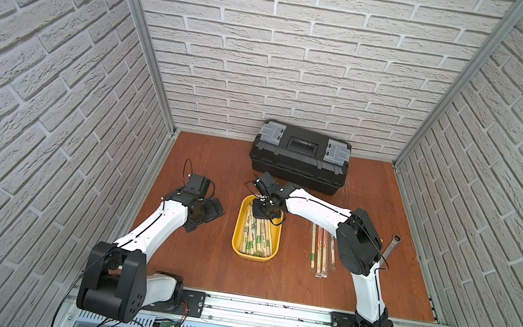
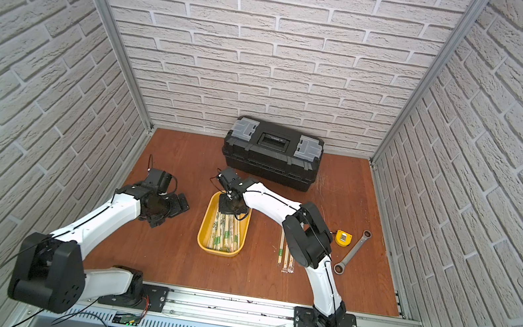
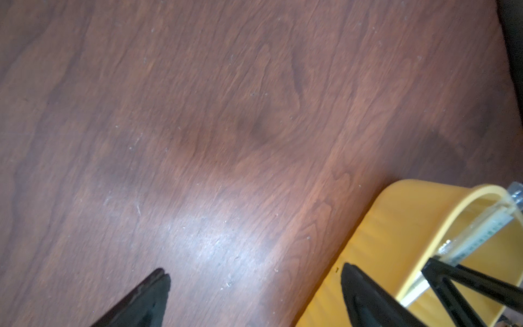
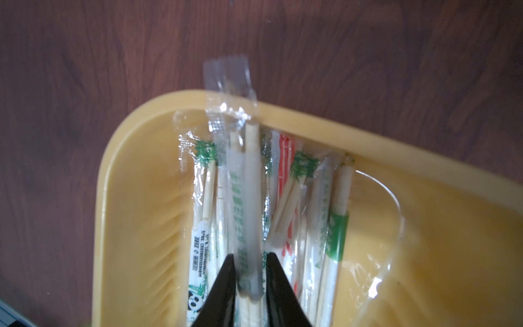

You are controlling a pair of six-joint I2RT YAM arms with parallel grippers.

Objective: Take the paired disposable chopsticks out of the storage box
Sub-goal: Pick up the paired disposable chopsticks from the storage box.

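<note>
Nearest, on the brown counter (image 1: pixel 203 267), right of the box: a few loose pairs (image 1: pixel 319 252) in clear sleeves. Side by side, lengthwise front to back, green and orange prints showing, already out.

Just left of them, the yellow box (image 1: pixel 253 257), long side running front to back. Inside, a heap of chopsticks (image 1: pixel 256 236), all sleeved and lying lengthwise. Green, orange and panda prints seen in the right wrist view.

Further right, well apart from the box, a wrench (image 2: pixel 352 250) lying slantwise. Beside its far end, a yellow tape measure (image 2: pixel 343 238).

Left of the box, left pincer (image 3: pixel 254 271) spread wide and empty over bare counter, one finger just beside the box's outer wall. Not touching the counter.

At the box's far end, right pincer (image 4: pixel 250 256) pointing down into it, clenched on a single held pair (image 4: pixel 249 175) in a green-printed sleeve, blurred. That pair tilted, its clear sleeve end lying over the rim.

Farthest back, against the brick wall, a closed black toolbox (image 1: pixel 298 162) with grey latches, apart from the box.
</note>
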